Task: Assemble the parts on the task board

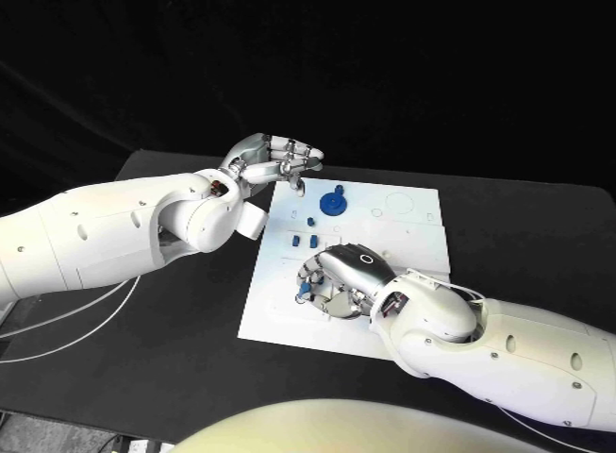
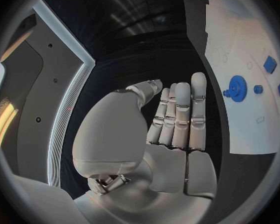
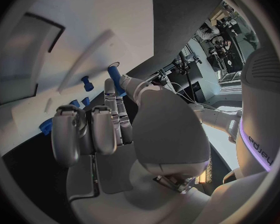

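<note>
The white task board [image 1: 390, 247] lies mid-frame on the black tabletop [image 1: 539, 226] in the head view. The right hand [image 1: 346, 276] rests palm-down over the board's lower left part, pinching a small blue part [image 3: 114, 77] between thumb and a finger. The left hand [image 1: 271, 159], at the board's upper left corner, holds nothing, its fingers straight and close together. A blue gear [image 1: 335, 202] sits near the board's top, small blue pieces [image 1: 304, 241] just below it.
</note>
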Robot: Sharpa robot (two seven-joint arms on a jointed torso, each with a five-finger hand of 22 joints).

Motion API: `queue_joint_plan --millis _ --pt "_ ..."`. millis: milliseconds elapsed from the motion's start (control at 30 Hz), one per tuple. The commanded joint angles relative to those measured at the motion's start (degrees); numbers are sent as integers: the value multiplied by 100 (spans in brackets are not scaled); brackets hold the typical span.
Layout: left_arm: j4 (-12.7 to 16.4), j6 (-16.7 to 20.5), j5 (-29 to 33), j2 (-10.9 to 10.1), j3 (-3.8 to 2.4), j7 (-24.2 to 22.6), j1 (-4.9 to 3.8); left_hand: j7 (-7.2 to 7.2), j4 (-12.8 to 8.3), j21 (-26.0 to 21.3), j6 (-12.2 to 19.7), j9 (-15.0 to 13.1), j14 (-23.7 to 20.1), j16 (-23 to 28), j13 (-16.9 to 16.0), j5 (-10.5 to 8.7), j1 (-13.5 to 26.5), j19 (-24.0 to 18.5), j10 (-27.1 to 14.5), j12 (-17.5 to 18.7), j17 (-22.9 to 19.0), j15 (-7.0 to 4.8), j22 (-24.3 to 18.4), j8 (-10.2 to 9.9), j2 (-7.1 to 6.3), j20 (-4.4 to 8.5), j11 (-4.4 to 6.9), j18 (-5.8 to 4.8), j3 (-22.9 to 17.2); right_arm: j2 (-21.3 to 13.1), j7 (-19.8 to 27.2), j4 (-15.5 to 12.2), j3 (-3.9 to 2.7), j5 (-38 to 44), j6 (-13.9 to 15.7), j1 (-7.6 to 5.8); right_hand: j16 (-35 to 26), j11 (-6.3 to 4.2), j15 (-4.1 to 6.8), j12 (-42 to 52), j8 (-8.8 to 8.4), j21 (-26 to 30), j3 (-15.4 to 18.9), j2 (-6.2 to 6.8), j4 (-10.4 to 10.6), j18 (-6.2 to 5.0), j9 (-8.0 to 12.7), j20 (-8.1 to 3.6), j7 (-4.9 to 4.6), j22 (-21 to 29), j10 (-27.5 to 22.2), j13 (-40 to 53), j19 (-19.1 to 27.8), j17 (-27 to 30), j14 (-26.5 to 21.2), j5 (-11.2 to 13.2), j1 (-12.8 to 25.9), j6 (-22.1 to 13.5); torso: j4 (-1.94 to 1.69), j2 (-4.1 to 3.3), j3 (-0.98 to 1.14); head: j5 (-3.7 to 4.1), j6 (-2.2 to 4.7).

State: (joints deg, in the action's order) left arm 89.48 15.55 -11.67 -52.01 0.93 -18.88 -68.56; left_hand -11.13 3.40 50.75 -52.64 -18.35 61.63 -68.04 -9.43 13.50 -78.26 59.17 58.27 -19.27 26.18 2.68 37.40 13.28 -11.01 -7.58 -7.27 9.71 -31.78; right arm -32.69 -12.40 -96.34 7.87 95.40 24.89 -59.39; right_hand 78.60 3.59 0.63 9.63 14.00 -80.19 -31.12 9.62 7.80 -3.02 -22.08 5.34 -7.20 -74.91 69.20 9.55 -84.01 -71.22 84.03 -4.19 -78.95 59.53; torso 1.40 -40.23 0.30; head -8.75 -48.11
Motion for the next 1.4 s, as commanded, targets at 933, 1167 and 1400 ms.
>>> queue_joint_plan --millis 933,1167,1400 --pt "23 -81 31 -21 -3 -4 -6 0 27 -35 39 -7 -33 -44 -9 -1 -8 17 -53 -36 -13 2 -10 20 76 -18 12 88 -3 0 63 -20 21 166 21 103 44 -11 40 -38 38 -9 -40 -38 -19 100 -17 -59 -7 -1111 41 9 -304 -20 211 -48 0 14 1 5 -1 -43 -51" --pt "29 -80 31 -21 -3 -2 -6 -1 30 -37 41 -7 -34 -45 -9 -2 -5 18 -58 -40 -15 2 -11 21 77 -18 12 88 -1 38 -59 44 21 219 -287 104 42 -6 38 -43 39 8 -33 -27 -16 96 -22 -58 -12 -1105 43 9 -299 -16 210 -41 15 9 1 3 -3 -35 -52" --pt "36 -80 31 -25 -3 1 -6 -1 30 -37 41 -7 -34 -45 -9 -2 -5 18 -58 -40 -15 2 -11 21 77 -18 12 88 -1 81 -122 103 22 275 -392 104 37 -3 36 -49 38 14 -29 -21 -14 95 -25 -58 -15 -1103 42 9 -297 -7 208 -32 25 4 -4 -1 -3 -32 -60"
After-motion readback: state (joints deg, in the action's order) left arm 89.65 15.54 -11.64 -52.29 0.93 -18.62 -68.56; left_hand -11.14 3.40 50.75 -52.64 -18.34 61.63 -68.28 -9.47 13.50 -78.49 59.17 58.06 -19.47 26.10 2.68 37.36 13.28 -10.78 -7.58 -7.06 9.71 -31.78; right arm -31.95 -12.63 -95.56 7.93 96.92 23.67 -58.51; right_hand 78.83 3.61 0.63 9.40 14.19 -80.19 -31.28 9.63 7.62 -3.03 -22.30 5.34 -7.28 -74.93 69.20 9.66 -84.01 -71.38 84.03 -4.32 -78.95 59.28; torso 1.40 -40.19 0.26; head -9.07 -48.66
